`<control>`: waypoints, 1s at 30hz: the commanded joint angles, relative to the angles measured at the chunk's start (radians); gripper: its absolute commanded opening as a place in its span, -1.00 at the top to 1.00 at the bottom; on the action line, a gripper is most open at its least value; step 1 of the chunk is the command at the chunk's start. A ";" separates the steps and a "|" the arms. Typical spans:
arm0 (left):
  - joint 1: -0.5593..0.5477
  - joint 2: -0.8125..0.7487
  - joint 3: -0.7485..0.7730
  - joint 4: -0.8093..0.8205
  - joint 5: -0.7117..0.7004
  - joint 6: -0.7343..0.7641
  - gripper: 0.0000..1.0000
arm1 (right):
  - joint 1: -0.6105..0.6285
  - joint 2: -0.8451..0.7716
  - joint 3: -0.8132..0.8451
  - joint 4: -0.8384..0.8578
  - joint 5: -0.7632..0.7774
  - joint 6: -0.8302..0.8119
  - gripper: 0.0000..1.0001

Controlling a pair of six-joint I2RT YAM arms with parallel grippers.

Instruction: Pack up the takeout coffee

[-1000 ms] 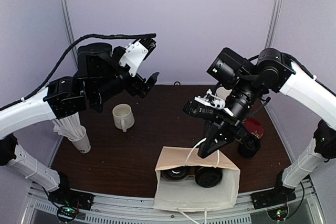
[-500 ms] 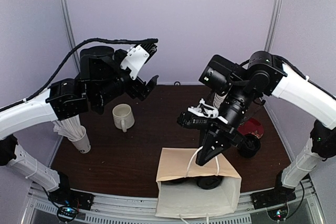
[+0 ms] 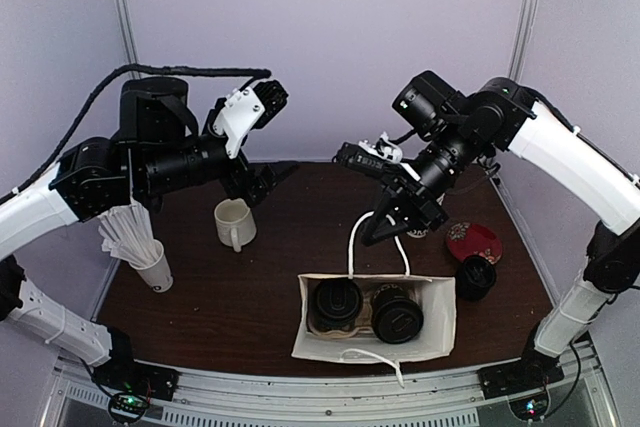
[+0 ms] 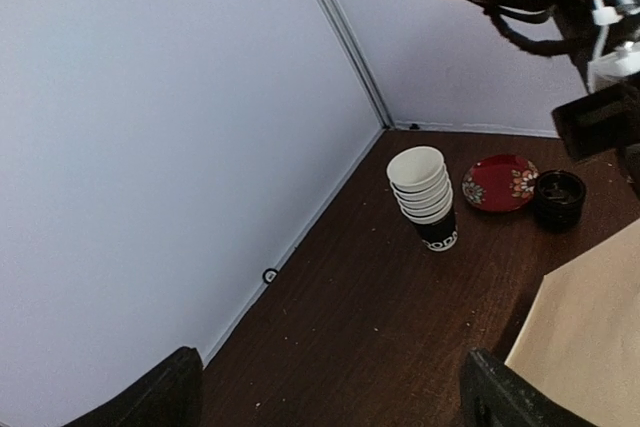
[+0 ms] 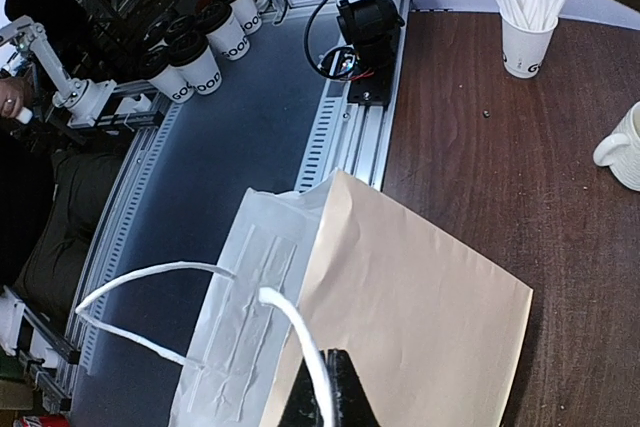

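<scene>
The takeout coffee is two black-lidded cups point(image 3: 338, 302) point(image 3: 396, 314) standing side by side inside an open paper bag point(image 3: 436, 322) near the table's front edge. My right gripper point(image 3: 380, 229) hangs above the bag's back edge, shut on one of its white cord handles point(image 3: 352, 242). In the right wrist view the cord handle point(image 5: 290, 332) runs into the closed fingertips point(image 5: 345, 402) over the bag's tan side point(image 5: 410, 317). The bag's other handle point(image 3: 375, 359) lies loose at the front. My left gripper point(image 3: 268, 179) is open and empty, up over the back left of the table, its fingertips point(image 4: 160, 397) far apart.
A white mug point(image 3: 234, 222) and a cup of white sticks point(image 3: 152, 267) stand at the left. A red saucer point(image 3: 474, 243) and a low black round thing point(image 3: 474, 275) sit at the right. A stack of paper cups point(image 4: 425, 197) stands near the back wall.
My right gripper drew back with the handle, pulling the bag from leaning to upright, so both lids now show from above. The left gripper turned and moved a little toward the front.
</scene>
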 commanded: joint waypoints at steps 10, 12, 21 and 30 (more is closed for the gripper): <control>0.005 0.106 0.141 -0.230 0.595 -0.200 -0.80 | -0.010 -0.023 0.025 0.048 0.143 0.022 0.91; 0.005 0.115 0.125 -0.195 0.636 -0.219 -0.78 | -0.009 -0.029 0.028 0.052 0.157 0.022 0.96; 0.004 0.198 0.109 -0.056 0.781 -0.357 -0.72 | -0.010 -0.048 0.065 0.062 0.219 0.047 1.00; 0.004 0.264 0.066 0.093 0.749 -0.464 0.17 | -0.010 -0.069 0.053 0.076 0.263 0.053 1.00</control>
